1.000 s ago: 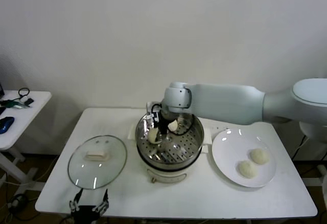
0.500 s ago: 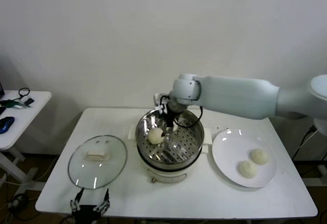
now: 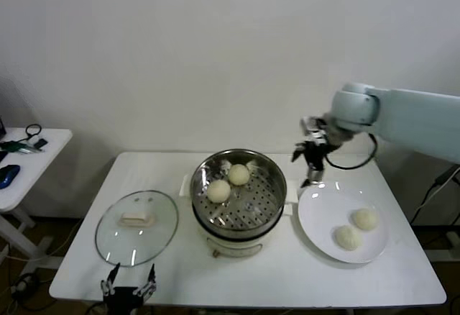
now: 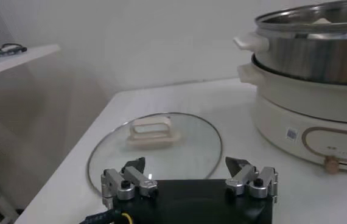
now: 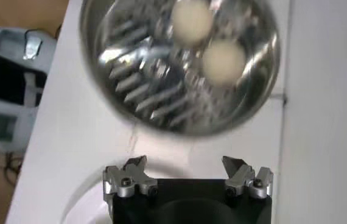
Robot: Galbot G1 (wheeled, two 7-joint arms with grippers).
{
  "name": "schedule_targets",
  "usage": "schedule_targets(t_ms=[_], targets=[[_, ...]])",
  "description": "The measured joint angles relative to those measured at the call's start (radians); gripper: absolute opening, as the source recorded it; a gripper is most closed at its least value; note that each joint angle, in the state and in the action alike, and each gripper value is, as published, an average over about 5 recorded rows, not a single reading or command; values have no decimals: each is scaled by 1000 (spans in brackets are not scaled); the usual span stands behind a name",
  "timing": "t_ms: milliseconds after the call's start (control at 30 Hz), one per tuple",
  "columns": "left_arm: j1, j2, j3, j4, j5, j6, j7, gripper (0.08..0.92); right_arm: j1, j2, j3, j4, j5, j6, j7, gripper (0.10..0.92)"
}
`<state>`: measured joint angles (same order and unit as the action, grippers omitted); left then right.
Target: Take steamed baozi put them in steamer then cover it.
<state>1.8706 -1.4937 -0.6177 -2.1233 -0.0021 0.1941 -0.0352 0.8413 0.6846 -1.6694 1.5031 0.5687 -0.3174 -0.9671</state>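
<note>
two steamed baozi sit in the steamer while the right end effector, released and empty, hangs between pot and plate, likely heading for the two buns there; the cover lies on the table near the parked, open left end effector

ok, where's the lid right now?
Head view: the lid lies flat on the table's left side, beside the steamer, just beyond the left claw.
</note>
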Motion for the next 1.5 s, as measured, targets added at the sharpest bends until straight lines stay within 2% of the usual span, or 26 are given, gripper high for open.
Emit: schedule_targets(t_ms=[400,1067,1500], targets=[[-3,-6,1,6,-2,1,-2,823,-233,-172,120,0,-195,13,2,823],[2,-2,9,11,0,0,-7,823,-607,-212,386,-54,-384,-18,43,823],[3,0,13,16,7,-2,-9,823,-719,-200,495,-89,-418,-21,56,715]])
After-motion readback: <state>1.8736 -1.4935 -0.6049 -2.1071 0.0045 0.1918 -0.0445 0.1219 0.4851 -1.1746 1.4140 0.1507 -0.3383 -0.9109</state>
